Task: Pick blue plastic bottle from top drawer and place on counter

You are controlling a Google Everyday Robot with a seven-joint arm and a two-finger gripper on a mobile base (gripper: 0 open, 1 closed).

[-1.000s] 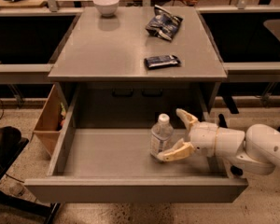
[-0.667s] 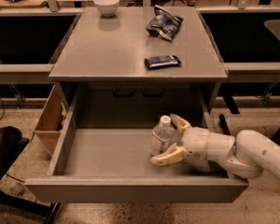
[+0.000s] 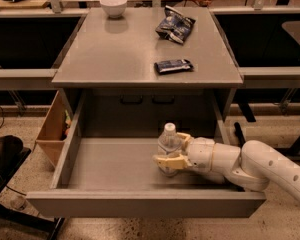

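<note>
The blue plastic bottle (image 3: 168,140), clear with a white cap, stands upright on the floor of the open top drawer (image 3: 140,204), right of its middle. My gripper (image 3: 173,149) reaches in from the right, with the white arm low over the drawer's right side. Its tan fingers (image 3: 166,160) sit on the near and far sides of the bottle and are closing on it. The bottle still rests on the drawer floor. The grey counter (image 3: 135,49) lies above and behind the drawer.
On the counter are a white bowl (image 3: 113,5) at the back left, a dark chip bag (image 3: 175,28) at the back right and a dark snack bar (image 3: 174,66) near the front right. A tan wooden box (image 3: 52,131) hangs left of the drawer.
My gripper has moved left onto the bottle, and its fingers have drawn in from a wide spread toward the bottle's sides. The bottle has shifted slightly left.
</note>
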